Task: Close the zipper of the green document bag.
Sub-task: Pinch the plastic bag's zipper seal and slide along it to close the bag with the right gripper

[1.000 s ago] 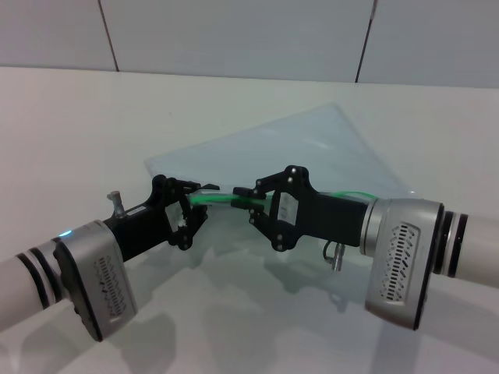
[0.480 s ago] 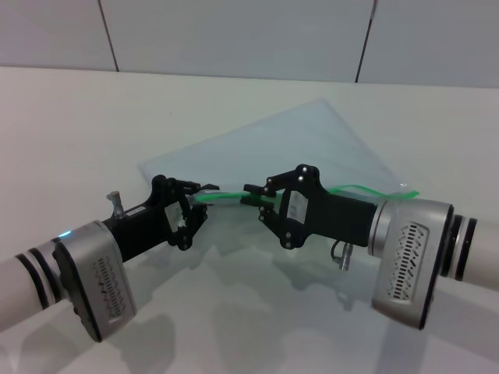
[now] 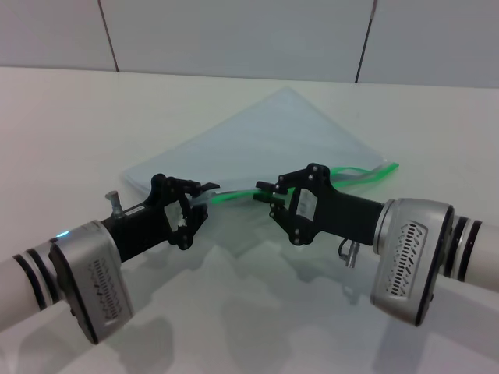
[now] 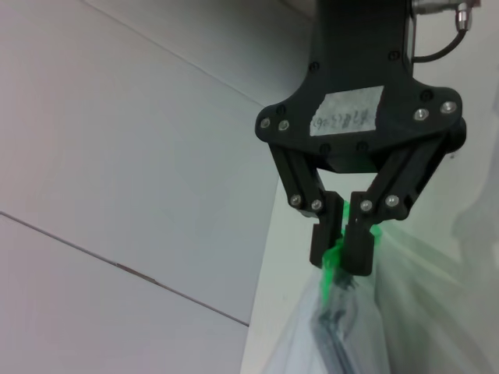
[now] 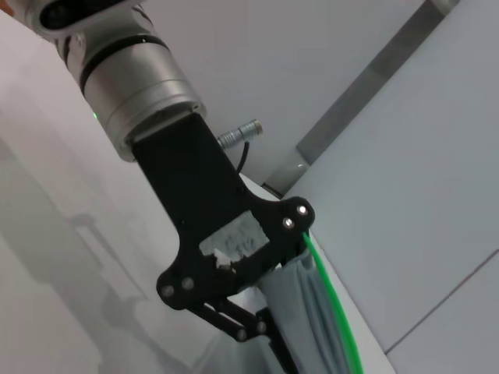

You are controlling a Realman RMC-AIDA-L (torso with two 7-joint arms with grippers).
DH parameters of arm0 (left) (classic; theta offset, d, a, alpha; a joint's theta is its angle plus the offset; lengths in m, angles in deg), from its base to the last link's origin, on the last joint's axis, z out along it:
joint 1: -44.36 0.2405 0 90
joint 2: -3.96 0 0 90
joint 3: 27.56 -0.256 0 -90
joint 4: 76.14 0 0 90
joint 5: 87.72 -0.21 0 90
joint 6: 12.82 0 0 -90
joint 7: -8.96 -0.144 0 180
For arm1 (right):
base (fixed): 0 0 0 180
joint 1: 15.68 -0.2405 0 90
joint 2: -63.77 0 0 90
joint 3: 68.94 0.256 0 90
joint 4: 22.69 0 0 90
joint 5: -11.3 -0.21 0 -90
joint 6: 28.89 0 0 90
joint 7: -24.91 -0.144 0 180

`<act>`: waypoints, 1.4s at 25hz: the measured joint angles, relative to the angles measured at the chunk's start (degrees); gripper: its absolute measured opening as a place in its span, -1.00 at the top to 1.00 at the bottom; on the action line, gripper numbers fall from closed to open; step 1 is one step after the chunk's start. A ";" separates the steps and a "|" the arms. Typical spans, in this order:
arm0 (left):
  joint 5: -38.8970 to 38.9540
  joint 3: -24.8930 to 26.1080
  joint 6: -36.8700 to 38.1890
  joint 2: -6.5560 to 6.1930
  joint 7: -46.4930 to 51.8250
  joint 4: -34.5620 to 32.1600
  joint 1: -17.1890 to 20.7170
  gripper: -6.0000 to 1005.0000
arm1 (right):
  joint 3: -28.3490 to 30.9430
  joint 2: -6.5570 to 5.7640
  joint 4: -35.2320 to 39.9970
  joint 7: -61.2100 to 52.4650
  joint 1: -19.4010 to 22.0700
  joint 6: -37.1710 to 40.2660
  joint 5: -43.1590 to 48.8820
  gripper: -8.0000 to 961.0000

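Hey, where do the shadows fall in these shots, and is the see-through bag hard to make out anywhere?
Head view: soft shadows lie on the table beneath both arms; the green document bag is faint against it, while the zipper stands out between the left gripper and the right gripper. Left wrist view: the bag hangs close and blurry. Right wrist view: arm shadows streak the tabletop.

- green document bag (image 3: 269, 140): see-through pale blue-grey
- zipper (image 3: 234, 194): bright green strip
- left end effector (image 3: 201, 196) and right end effector (image 3: 265, 192): both black, silver wrists with black bands at 7 and 4 o'clock
- tabletop (image 3: 70, 125): plain white
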 joint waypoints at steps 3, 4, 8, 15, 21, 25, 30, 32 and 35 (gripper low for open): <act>0.00 0.00 0.29 -0.03 -0.01 0.03 0.14 0.88 | 0.59 0.01 0.06 0.04 0.35 0.00 0.00 0.80; 0.00 0.00 0.33 -0.03 -0.05 0.03 0.18 0.88 | 0.80 0.00 0.08 0.04 0.46 0.00 0.00 0.80; 0.12 0.00 0.41 -0.05 -1.02 0.03 0.43 0.88 | 1.55 -0.04 0.31 0.04 0.82 0.00 0.00 0.80; 0.11 0.00 0.48 -0.08 -1.36 -0.21 0.62 0.88 | 2.67 -0.15 1.41 0.04 1.84 -0.07 -0.01 0.79; 0.05 0.00 0.57 -0.07 -1.42 -0.28 0.90 0.88 | 3.70 -0.17 2.65 0.03 2.76 -0.14 -0.01 0.79; 0.01 0.00 0.60 -0.07 -1.48 -0.32 1.11 0.88 | 4.55 -0.17 3.42 0.03 3.54 -0.44 -0.03 0.79; 0.00 0.01 0.61 -0.08 -1.49 -0.20 1.20 0.88 | 6.08 -0.17 4.02 0.01 4.18 -2.88 -0.13 0.78; 0.00 0.00 0.61 -0.07 -1.50 -0.20 1.22 0.88 | 6.22 -0.17 4.23 0.01 4.41 -3.07 -0.15 0.78; -0.01 0.00 0.60 -0.08 -1.50 -0.20 1.28 0.88 | 6.67 -0.17 4.53 0.01 4.81 -3.08 -0.17 0.78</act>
